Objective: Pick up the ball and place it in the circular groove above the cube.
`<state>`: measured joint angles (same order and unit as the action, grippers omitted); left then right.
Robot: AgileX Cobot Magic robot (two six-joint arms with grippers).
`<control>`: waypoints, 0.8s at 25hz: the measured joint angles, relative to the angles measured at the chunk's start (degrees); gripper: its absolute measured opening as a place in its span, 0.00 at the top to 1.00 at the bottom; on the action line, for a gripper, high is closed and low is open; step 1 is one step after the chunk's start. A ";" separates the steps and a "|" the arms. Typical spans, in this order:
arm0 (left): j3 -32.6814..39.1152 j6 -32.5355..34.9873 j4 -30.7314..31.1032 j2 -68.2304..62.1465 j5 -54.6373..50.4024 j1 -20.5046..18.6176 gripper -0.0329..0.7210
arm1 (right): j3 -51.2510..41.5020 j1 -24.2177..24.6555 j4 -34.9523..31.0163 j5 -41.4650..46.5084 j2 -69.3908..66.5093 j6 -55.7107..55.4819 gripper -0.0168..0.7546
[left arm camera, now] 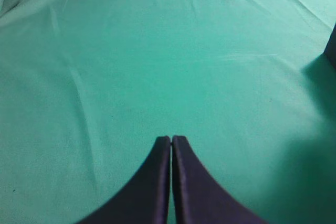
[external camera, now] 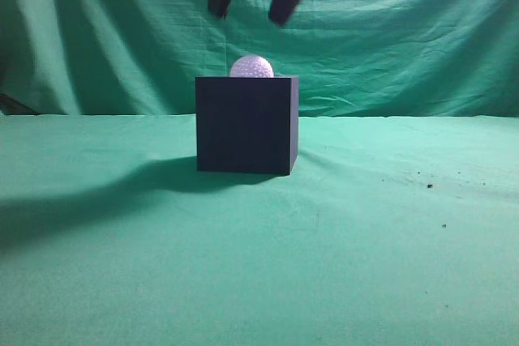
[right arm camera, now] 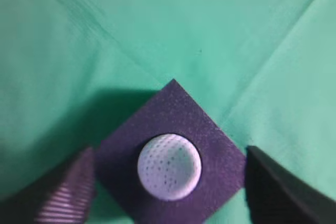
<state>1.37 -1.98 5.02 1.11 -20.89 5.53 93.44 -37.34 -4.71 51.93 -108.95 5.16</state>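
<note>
Exterior view: ball (external camera: 252, 67) atop cube (external camera: 246, 124)

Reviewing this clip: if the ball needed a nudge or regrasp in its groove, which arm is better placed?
Right. The right gripper hangs open directly over the ball, which sits on top of the cube. The left gripper is shut over bare cloth off to the side, with only the cube's edge in its view.

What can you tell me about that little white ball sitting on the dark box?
The ball is small, white with a faint lilac tint, and covered in tiny dimples like a golf ball. It sits in a round hollow in the middle of the top face of the cube, its upper part showing above the edge. Only the cube touches it. The right gripper hangs open above it, one finger to each side, clear of it.
</note>
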 joint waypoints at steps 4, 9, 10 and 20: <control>0.00 0.00 0.00 0.00 0.00 0.00 0.96 | 6.46 0.00 0.09 9.90 2.81 -0.10 0.68; 0.00 0.00 0.00 0.00 0.00 0.00 0.96 | 8.63 0.00 1.26 16.60 9.39 -0.80 0.98; 0.00 0.00 0.00 0.00 0.00 0.00 0.96 | 8.72 0.00 2.10 17.95 10.73 -0.92 0.98; 0.00 0.00 0.00 0.00 0.00 0.00 0.96 | -5.20 0.00 11.62 19.90 30.37 -11.30 0.98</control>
<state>1.37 -1.98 5.02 1.11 -20.89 5.53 88.24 -37.34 6.91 71.83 -78.58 -6.14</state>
